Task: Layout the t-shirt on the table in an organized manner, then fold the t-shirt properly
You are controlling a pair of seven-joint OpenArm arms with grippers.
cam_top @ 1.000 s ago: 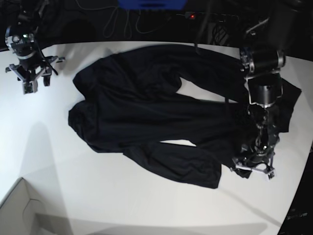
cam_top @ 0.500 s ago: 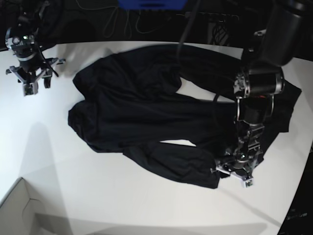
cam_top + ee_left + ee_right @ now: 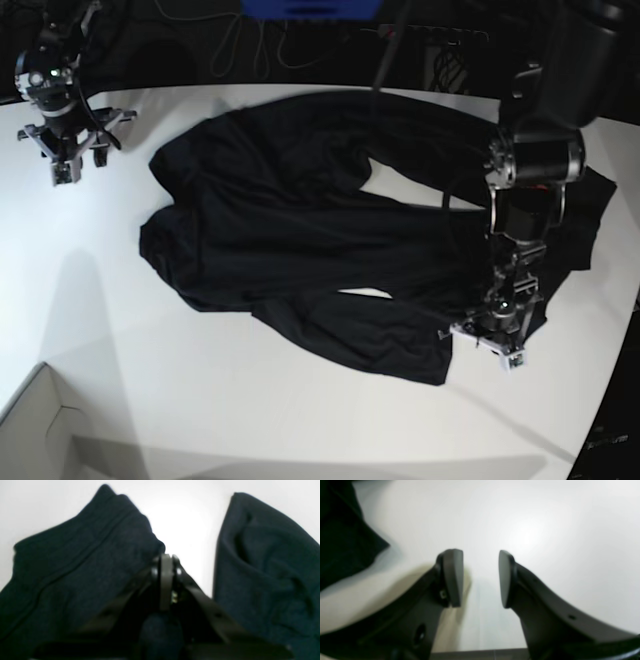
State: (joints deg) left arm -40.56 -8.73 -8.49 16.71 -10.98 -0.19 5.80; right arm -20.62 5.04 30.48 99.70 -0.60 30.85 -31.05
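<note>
left gripper (image 3: 492, 338): jaws pressed together, pinching the t-shirt's near right edge.
t-shirt (image 3: 300, 230): lay rumpled across the table's middle.
table (image 3: 250, 420): white, wide.
right gripper (image 3: 68, 160): far left, jaws apart, holding nothing, over bare table.

The t-shirt (image 3: 290, 230) was plain black all over, with no print or pattern; in the left wrist view (image 3: 75, 562) its knit read as a very dark charcoal with a faint bluish cast. The table (image 3: 220, 400) was a smooth, matte white, shading to pale grey where shadows fell near its front edge. Both grippers, left (image 3: 490, 337) and right (image 3: 70, 160), were black with some silvery metal parts; the right gripper's fingers (image 3: 452, 577) looked dark grey up close. A box corner (image 3: 35, 435) at the tabletop's front left corner was white. Beyond the far edge, a bright blue object (image 3: 310, 8) stood against black surroundings.
</note>
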